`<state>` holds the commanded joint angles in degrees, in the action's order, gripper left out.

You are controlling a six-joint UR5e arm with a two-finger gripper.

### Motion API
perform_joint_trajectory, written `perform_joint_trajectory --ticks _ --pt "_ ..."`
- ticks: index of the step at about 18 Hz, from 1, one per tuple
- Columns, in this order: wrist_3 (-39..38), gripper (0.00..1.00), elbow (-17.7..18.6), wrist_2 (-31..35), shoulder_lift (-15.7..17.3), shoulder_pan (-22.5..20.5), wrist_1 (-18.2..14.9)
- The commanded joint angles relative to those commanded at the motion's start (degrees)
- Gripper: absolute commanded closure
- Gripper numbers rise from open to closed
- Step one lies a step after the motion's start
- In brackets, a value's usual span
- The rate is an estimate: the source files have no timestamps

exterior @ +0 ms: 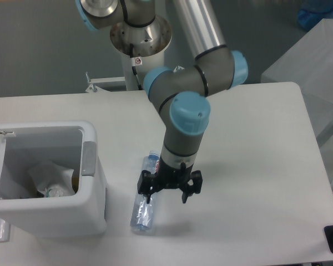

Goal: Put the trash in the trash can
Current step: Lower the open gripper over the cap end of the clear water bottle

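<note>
Gripper (165, 194) is seen with jaws spread apart, lowered over the plastic bottle (145, 200), which lies flat on the table (255, 166) just beside the trash can (50, 208). Crumpled wrapper (50, 180) is seen inside the trash can.

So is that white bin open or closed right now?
Open. The trash can shows its inside from above, with a crumpled wrapper lying in it.
</note>
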<state>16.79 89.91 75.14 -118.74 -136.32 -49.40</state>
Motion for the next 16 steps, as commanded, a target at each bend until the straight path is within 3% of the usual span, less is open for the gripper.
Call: perform_joint_trajectory --ticks 10,16 --pt "0.4 0.0 -2.5 5.2 -5.8 4.4 2.3" --pt "0.4 0.0 -2.2 5.6 -7.3 5.2 2.6"
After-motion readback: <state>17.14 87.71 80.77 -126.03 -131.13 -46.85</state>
